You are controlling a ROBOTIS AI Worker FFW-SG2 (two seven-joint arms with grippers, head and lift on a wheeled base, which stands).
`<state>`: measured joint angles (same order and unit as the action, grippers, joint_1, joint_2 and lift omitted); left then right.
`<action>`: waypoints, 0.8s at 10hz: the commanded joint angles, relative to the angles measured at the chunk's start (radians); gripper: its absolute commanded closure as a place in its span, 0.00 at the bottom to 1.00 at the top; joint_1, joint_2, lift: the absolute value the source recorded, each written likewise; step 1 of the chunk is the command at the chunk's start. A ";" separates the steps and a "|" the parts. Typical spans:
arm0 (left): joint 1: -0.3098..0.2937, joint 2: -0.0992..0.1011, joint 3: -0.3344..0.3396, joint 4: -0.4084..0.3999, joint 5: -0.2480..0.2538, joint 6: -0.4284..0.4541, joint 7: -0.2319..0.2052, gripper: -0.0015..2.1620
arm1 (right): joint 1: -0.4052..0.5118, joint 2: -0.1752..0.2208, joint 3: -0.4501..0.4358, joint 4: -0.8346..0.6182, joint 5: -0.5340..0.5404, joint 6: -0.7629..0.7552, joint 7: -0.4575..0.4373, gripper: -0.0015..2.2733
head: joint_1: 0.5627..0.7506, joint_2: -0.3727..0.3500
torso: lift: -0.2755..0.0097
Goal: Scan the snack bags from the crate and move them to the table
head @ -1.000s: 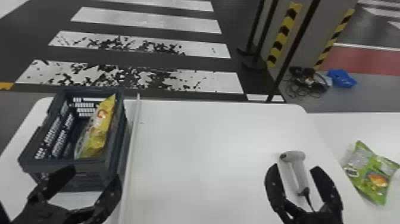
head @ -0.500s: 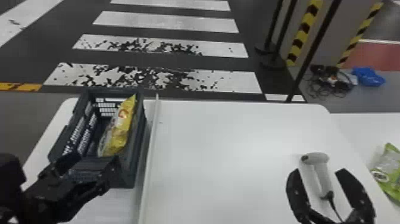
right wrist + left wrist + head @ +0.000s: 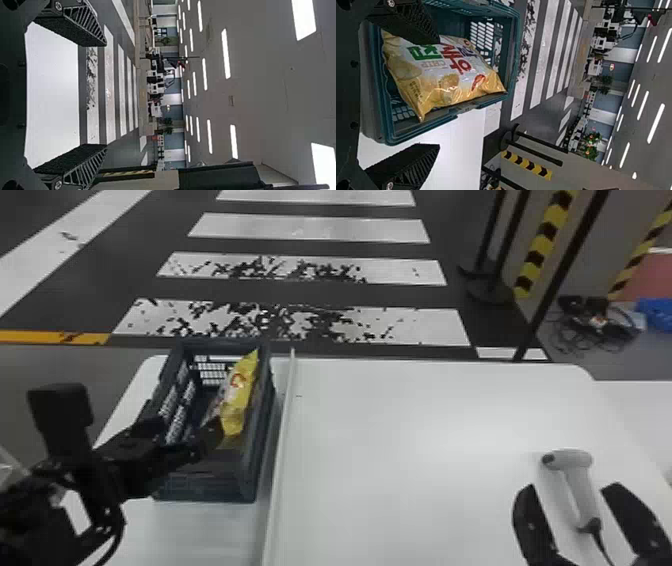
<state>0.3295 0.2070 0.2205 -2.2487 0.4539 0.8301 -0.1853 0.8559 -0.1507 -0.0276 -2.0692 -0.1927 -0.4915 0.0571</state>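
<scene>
My left gripper [image 3: 192, 440] is over the near part of the dark crate [image 3: 262, 440], close to the yellow snack bag [image 3: 240, 395] leaning against the crate's right wall. In the left wrist view, my left gripper [image 3: 438, 95] is open; one finger overlaps the bag [image 3: 451, 75], the other is outside the crate [image 3: 419, 136], with nothing held between them. My right gripper [image 3: 570, 490] stands open above the right part of the table [image 3: 400, 450], its fingers either side of the grey scanner [image 3: 582, 485] as seen from the head. The right wrist view has this gripper [image 3: 106, 95] with nothing held.
A thin white raised strip [image 3: 281, 450] runs along the table just right of the crate. The scanner's cable trails to the near edge. Beyond the table's far edge, black posts [image 3: 560, 280] and a cable heap [image 3: 592, 320] stand on the floor.
The left arm has come forward and left, its gripper turning and reaching the crate's near part. The head view has swung left, so the green bag at the right has left it.
</scene>
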 commanded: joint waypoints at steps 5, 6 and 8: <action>-0.282 0.000 0.003 0.222 0.031 0.148 -0.005 0.04 | 0.002 -0.029 -0.009 0.031 -0.001 0.000 0.001 0.04 | 0.70 0.54 | 0.63; -0.313 0.000 -0.001 0.255 0.031 0.160 -0.005 0.04 | -0.001 -0.035 -0.009 0.043 -0.002 -0.003 0.001 0.04 | 0.70 0.54 | 0.63; -0.371 0.000 -0.009 0.331 0.035 0.203 -0.005 0.04 | -0.006 -0.044 -0.011 0.057 -0.011 -0.015 0.001 0.04 | 0.70 0.53 | 0.63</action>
<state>-0.0262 0.2070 0.2143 -1.9374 0.4883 1.0236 -0.1902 0.8509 -0.1916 -0.0381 -2.0155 -0.2020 -0.5056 0.0583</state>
